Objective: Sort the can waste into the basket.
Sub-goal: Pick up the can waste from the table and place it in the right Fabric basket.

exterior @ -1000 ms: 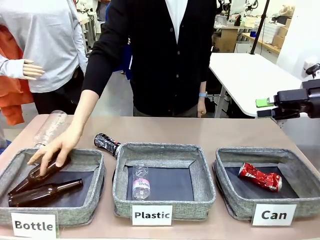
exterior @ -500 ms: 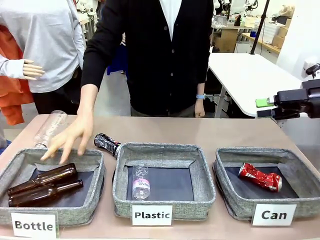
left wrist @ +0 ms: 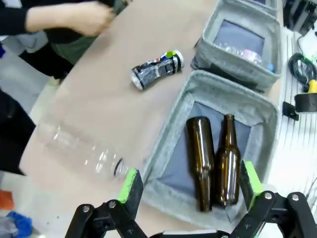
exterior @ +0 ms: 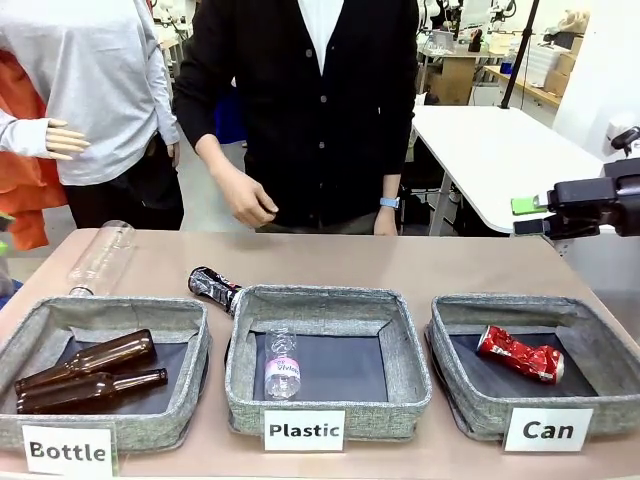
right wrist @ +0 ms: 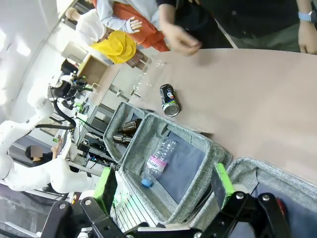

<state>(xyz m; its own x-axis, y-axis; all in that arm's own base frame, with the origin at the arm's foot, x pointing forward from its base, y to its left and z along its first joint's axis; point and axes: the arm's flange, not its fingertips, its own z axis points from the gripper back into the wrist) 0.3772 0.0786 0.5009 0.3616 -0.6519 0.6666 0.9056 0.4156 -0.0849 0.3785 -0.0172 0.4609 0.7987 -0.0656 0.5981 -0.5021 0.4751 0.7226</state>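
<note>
red can (exterior: 520, 355) in basket (exterior: 520, 304) labelled "Can", black can (exterior: 213, 287) (crushed) on table (exterior: 450, 262)

Bright even indoor light, soft shadows, sharp front view, wrist views wide-angle-warped, slightly blurred

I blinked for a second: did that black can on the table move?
No. The black can stays beside the Plastic bin, at its far left corner.

One can (exterior: 520, 355) in the basket (exterior: 465, 405)
</note>
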